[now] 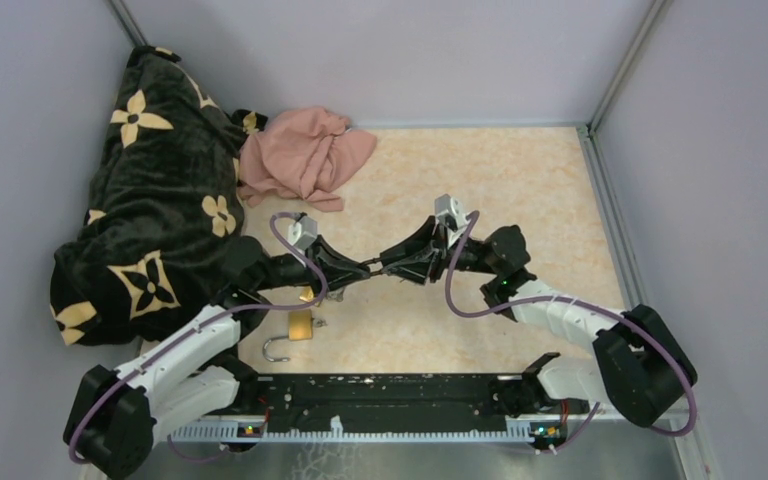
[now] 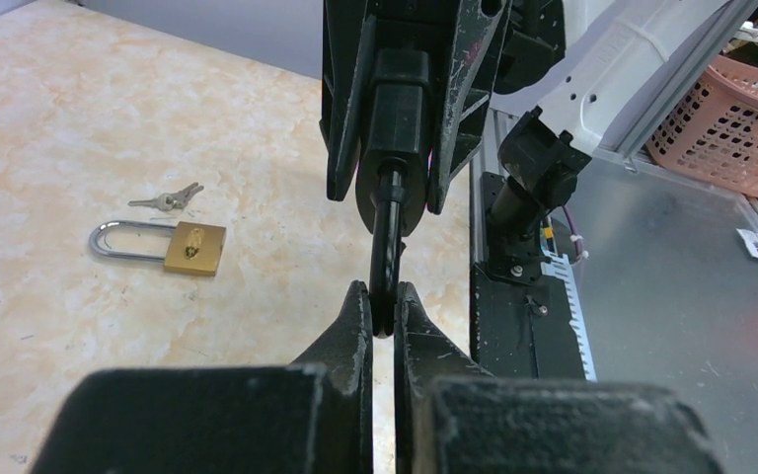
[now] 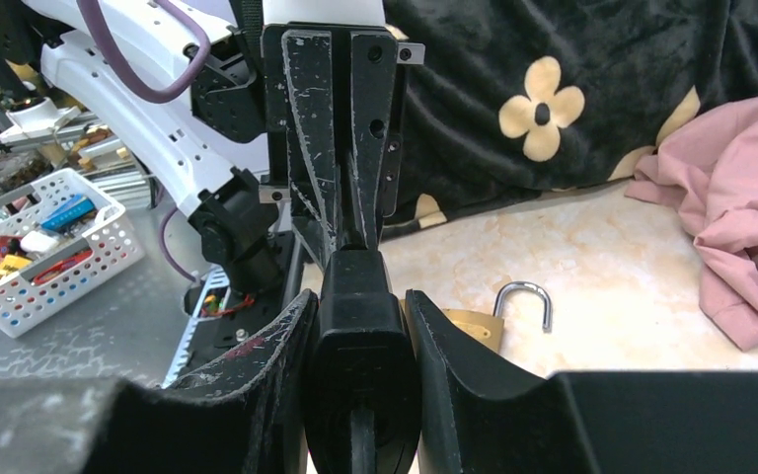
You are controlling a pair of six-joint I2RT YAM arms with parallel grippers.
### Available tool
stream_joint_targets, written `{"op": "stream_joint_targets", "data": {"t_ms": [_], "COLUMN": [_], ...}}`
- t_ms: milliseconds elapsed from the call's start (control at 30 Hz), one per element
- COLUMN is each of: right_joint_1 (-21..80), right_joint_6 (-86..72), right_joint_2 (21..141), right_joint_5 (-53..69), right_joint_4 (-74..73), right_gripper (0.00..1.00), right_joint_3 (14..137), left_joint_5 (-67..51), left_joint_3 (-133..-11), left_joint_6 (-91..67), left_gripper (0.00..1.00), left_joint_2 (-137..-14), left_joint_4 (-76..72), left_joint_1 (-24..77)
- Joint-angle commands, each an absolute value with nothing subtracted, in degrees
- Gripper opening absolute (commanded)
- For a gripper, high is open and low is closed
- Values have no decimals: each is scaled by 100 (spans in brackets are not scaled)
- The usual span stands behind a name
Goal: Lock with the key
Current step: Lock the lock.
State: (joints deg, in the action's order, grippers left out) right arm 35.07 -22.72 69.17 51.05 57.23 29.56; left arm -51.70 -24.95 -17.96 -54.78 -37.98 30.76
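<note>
Above the middle of the table my two grippers meet tip to tip. My right gripper (image 1: 396,262) (image 3: 360,301) is shut on a black lock (image 3: 358,341) (image 2: 395,128), gripping its body from both sides. A thin black shackle (image 2: 386,247) sticks out of the lock's end. My left gripper (image 1: 363,268) (image 2: 383,306) is shut on that shackle, its fingertips (image 2: 360,316) pinching the bend. In the right wrist view the left gripper's fingers (image 3: 341,128) stand just behind the lock, and the shackle is hidden there.
A brass padlock (image 1: 301,324) (image 2: 194,248) (image 3: 474,326) with its shackle open lies near the left arm, small silver keys (image 2: 168,200) beside it. A black flowered blanket (image 1: 150,200) and a pink cloth (image 1: 305,155) fill the back left. Walls enclose the table.
</note>
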Motion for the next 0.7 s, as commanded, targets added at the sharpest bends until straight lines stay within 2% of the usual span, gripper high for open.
{"op": "stream_joint_targets", "data": {"t_ms": [0, 667], "right_joint_1": [3612, 3785], "right_joint_6": [-2288, -2360], "right_joint_2": [7164, 7914], "right_joint_5": [4816, 4541], "right_joint_4": [6390, 6690], "right_gripper": [0, 0], "right_joint_3": [3079, 3076], "left_joint_5": [-5611, -4650], "left_joint_3": [-2986, -3454], "left_joint_6": [-1873, -1455], "left_gripper": [0, 0], "left_joint_2": [-5503, -5864], "left_joint_4": [-4593, -5048], "left_joint_1": [3379, 3770]}}
